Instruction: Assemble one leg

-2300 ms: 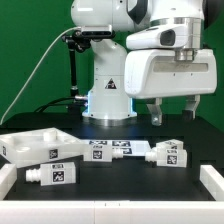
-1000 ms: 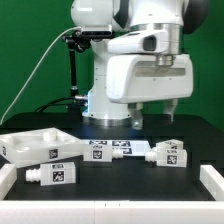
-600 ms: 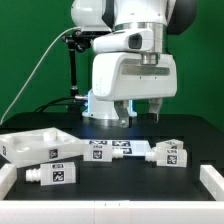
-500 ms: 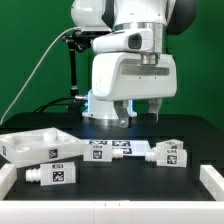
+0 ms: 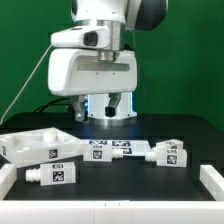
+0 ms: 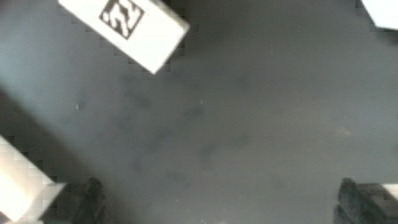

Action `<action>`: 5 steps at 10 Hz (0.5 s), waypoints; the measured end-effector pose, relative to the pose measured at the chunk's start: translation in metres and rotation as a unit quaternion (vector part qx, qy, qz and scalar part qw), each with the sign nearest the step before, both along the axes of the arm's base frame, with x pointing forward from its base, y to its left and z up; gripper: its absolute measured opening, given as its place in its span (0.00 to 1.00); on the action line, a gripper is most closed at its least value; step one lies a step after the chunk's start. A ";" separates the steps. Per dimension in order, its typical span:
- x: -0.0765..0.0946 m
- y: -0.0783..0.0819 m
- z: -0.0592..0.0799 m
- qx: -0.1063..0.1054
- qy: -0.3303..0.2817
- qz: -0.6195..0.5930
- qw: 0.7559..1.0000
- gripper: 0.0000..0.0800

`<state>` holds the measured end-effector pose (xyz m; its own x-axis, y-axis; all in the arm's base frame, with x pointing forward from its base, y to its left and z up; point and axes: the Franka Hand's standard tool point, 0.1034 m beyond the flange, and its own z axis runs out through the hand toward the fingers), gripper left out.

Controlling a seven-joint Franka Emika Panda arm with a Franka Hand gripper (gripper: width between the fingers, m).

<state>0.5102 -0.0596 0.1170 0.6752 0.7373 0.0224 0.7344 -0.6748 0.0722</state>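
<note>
The tool (image 5: 97, 110) hangs empty, jaws spread wide, over bare bench (image 5: 160, 126), the leg (image 5: 50, 174) lying well apart below and in front of it, so reaching across may clip the tray part (image 5: 38, 146) that seems to sit between them.

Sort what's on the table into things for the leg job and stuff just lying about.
Job:
- leg nearest the camera
- second leg, at the exterior view's right
- claw, open, holding nothing

Lying about:
- marker board
- tray-like part, untouched
</note>
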 end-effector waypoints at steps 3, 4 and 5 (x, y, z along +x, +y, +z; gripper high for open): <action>-0.001 0.001 -0.001 0.000 0.001 0.001 1.000 0.81; -0.001 0.001 -0.002 0.000 0.001 0.001 1.000 0.81; -0.003 -0.007 -0.001 0.000 0.004 0.011 1.000 0.81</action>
